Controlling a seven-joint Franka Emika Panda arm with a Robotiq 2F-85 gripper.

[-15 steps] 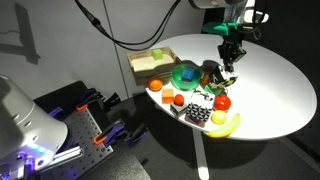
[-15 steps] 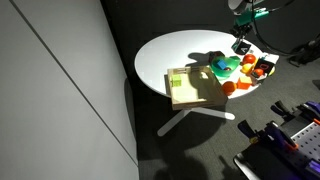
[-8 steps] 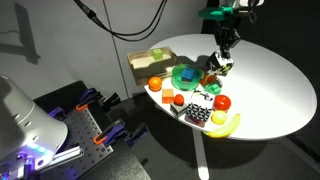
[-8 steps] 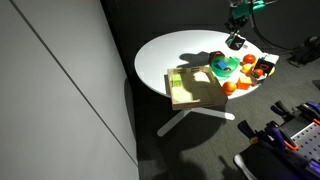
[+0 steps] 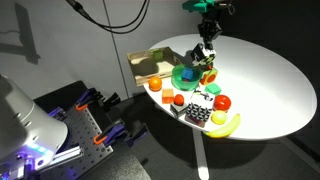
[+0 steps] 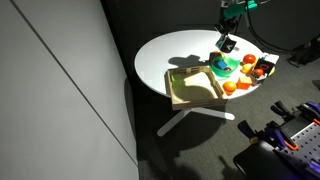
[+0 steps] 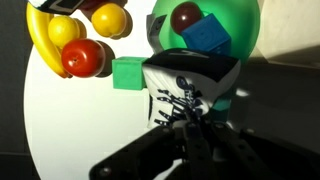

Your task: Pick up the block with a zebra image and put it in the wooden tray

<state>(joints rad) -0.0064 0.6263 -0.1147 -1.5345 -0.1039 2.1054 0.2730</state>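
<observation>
While aloft, zebra block [image 7: 191, 82] in gripper [image 5: 205, 48]

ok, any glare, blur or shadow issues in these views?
Wrist view: table blows out white, gripper is a dark, soft silhouette, zebra block is readable, heavy shadow at right. In both exterior views: dim room, bright table, the block's stripes unresolved.

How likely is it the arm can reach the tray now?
Probably yes: the pincer holds the block above the bowl, and nothing tall stands between it and the tray.
</observation>
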